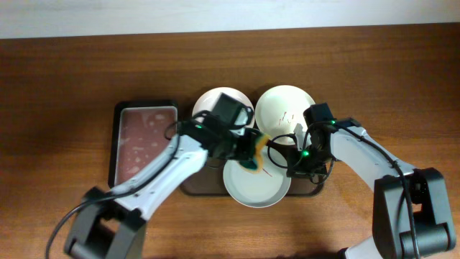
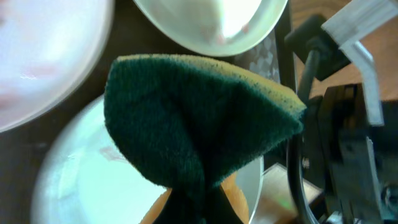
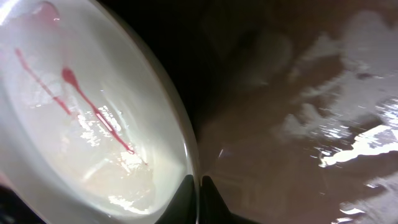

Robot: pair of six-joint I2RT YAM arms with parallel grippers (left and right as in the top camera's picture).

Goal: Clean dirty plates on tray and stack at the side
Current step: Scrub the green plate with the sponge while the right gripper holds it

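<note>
Three white plates lie on the dark brown tray (image 1: pixel 195 188): one at the back left (image 1: pixel 215 101), one at the back right (image 1: pixel 285 108) with thin red marks, one at the front (image 1: pixel 251 191). My left gripper (image 1: pixel 251 152) is shut on a green and yellow sponge (image 2: pixel 186 118) and holds it over the front plate (image 2: pixel 74 180). My right gripper (image 3: pixel 200 193) is shut on the right rim of the front plate (image 3: pixel 93 124), whose inside shows red streaks. In the overhead view the right gripper (image 1: pixel 290 167) sits at that rim.
A smaller black tray with a reddish inside (image 1: pixel 146 140) lies left of the plates. The brown tray's glossy floor (image 3: pixel 298 155) fills the right of the right wrist view. The wooden table (image 1: pixel 57 108) extends all round. The two arms are close together over the tray.
</note>
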